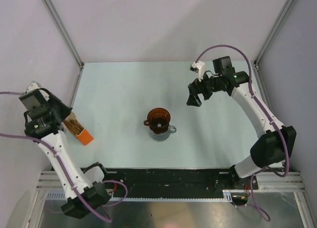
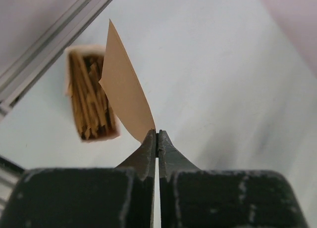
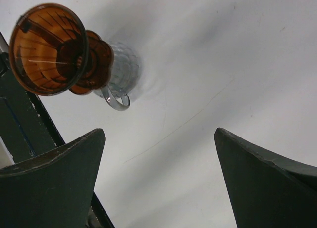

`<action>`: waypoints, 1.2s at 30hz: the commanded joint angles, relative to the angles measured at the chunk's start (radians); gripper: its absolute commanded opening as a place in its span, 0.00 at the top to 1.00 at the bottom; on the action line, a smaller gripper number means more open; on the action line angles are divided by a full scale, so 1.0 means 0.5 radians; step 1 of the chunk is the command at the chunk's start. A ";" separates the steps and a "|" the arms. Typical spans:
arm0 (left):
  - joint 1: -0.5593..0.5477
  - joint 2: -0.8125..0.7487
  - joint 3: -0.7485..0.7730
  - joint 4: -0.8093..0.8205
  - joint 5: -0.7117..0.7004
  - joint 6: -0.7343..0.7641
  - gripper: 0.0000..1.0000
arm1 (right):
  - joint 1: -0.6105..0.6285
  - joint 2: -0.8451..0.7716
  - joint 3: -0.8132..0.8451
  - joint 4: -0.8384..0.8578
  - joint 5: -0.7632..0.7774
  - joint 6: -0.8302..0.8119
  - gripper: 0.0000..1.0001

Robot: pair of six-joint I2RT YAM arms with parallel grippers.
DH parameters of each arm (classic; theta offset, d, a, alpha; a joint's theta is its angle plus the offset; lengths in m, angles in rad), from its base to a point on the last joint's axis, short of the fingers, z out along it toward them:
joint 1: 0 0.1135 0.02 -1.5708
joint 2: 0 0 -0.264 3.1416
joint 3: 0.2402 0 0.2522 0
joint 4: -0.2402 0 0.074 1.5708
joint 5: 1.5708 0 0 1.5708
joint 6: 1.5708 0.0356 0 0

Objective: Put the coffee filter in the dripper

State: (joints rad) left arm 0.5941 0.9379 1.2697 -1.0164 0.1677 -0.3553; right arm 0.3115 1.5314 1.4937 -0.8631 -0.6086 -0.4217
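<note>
Tan paper, thin and floppy, the coffee filter (image 2: 121,84) stands clamped by its bottom corner between the left fingers (image 2: 147,154); it likely creases easily and is best held by an edge. Just beyond them, an orange box (image 2: 91,97) holds thin wooden sticks. The right fingers (image 3: 54,183) gape empty, the bare dripper (image 3: 49,50) ahead atop a glass jug (image 3: 121,69).

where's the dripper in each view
Top external: the dripper is near the picture's middle.
Left wrist: not in it.
Right wrist: upper left corner, its open mouth toward the camera.
Shared landmark: the clear glass jug it sits on, also seen by the right wrist.
</note>
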 commanded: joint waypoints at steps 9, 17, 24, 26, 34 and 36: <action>-0.602 0.124 0.561 0.027 0.679 0.405 1.00 | 0.000 0.025 0.301 0.136 -0.462 0.112 0.01; -1.278 0.274 0.746 0.028 0.908 0.678 1.00 | 0.018 -0.057 0.385 0.190 -0.840 0.118 0.00; -1.787 0.342 0.802 0.023 1.028 0.900 1.00 | 0.149 -0.128 0.393 0.281 -1.015 0.087 0.01; -1.886 0.359 0.819 0.011 1.056 0.961 1.00 | 0.176 -0.139 0.399 0.318 -1.035 0.077 0.00; -2.182 0.411 0.832 -0.022 1.070 1.151 1.00 | 0.275 -0.157 0.404 0.369 -1.137 -0.017 0.00; -2.227 0.418 0.829 -0.025 1.065 1.183 1.00 | 0.318 -0.156 0.414 0.362 -1.197 -0.020 0.01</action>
State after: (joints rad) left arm -0.4774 1.1423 1.6527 -1.0241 0.6792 0.1604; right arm 0.4370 1.4811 1.6592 -0.7128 -1.1297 -0.4038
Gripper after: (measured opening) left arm 0.009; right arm 0.993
